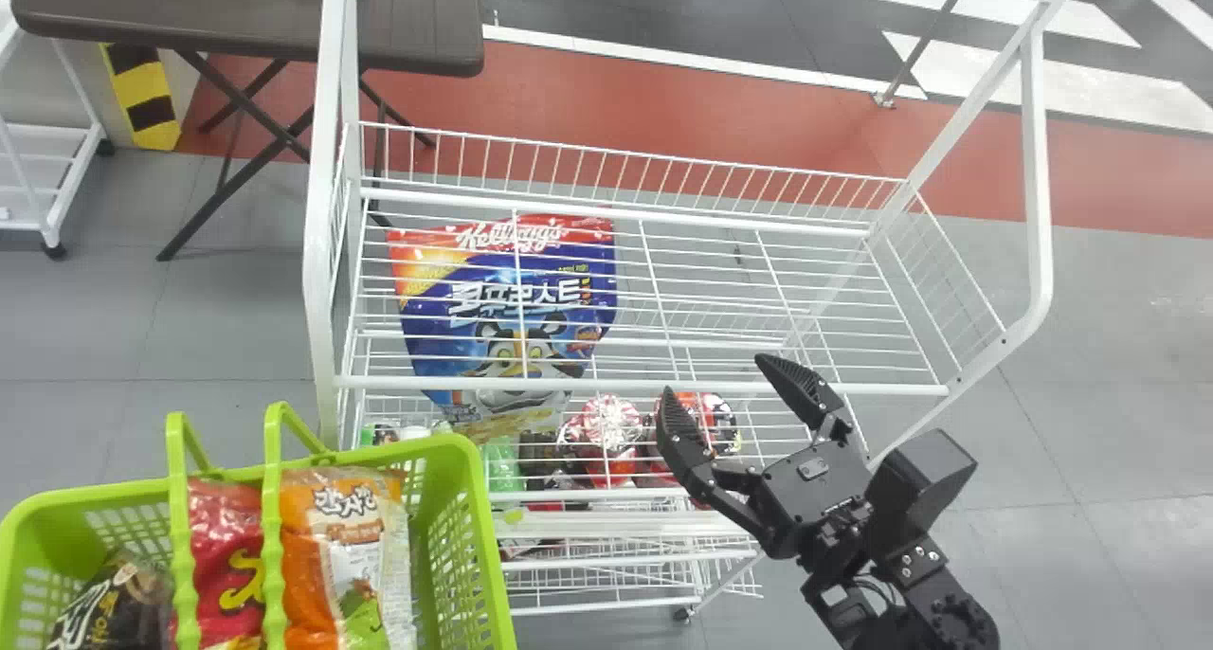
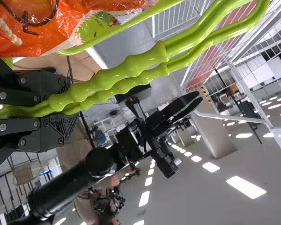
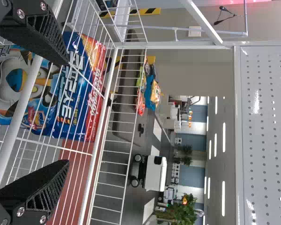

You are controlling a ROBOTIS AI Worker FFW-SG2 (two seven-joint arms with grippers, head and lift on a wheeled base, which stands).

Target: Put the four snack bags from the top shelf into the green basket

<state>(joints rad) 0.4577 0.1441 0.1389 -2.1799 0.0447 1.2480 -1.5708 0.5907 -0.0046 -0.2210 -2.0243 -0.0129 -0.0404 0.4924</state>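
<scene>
Your orange bag [image 1: 339, 546] points lengthwise toward the rack [image 1: 644, 385], its near end cut off. Your right gripper [image 1: 717, 379] gapes wide; your left gripper [image 2: 62, 109] clamps the handles [image 2: 136, 65].

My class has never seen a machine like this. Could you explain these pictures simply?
This is a two-armed robot. The head view looks forward and down from its head; the left and right wrist views come from cameras on its wrists and are turned sideways. In the wire rack, a blue-and-red bag shows through the wires. The green basket holds a dark bag, a red bag and an orange bag. The left end effector is closed on the basket's handles. The right end effector, open and empty, is at the rack's front.
</scene>
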